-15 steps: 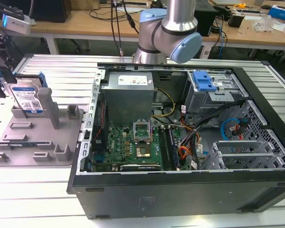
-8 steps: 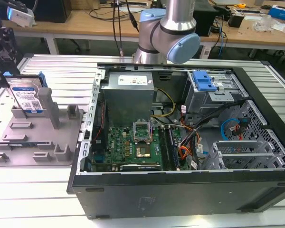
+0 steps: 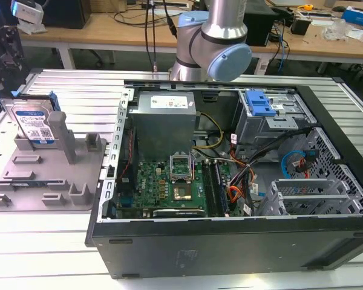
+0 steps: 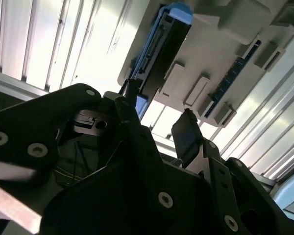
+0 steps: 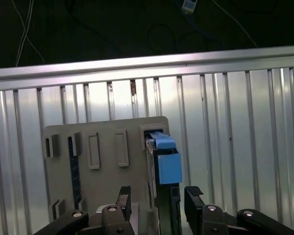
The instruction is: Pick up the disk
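1. Gripper (image 5: pixel 158 198), nearest the lens in both wrist views: its two black fingers (image 5: pixel 193 196) are spread wide and hold nothing.
2. Disk (image 5: pixel 167 166): stands on edge, blue side rail toward the first wrist view, in line with the gap between the fingers. Whether either finger touches it cannot be told.
3. Grey fixture (image 5: pixel 103 171): holds the disk in a slot at one end and lies flat on the ribbed metal table (image 5: pixel 235 147).
4. Exterior view: the disk (image 3: pixel 31 124) is upright at the view's left, label showing, against a post of the fixture (image 3: pixel 66 172).
5. Open computer case (image 3: pixel 230 244): just beside the fixture, with the robot arm (image 3: pixel 221 36) behind it.
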Tool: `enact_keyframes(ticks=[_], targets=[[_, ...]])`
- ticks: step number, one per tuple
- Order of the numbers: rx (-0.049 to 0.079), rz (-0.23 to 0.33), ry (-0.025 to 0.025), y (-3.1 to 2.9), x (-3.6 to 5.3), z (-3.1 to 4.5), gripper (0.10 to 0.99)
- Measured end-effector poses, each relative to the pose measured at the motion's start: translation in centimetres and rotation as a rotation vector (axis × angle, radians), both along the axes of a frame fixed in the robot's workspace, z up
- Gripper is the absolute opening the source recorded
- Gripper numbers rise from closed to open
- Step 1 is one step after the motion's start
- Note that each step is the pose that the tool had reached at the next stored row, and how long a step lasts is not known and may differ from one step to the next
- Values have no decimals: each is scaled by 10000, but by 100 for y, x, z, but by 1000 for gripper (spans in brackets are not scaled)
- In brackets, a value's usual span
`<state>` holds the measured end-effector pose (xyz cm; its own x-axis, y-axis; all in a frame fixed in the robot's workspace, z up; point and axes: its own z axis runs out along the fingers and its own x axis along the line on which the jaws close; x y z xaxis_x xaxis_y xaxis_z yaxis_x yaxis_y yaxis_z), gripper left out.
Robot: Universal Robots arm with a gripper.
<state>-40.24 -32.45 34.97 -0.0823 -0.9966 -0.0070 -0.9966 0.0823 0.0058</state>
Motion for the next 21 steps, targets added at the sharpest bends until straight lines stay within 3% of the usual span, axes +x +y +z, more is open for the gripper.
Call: enact_keyframes(ticks=[7,21], targets=[[-10,66,0,29,-168,-7,557],[-12,100,2,74,-121,-33,557]])
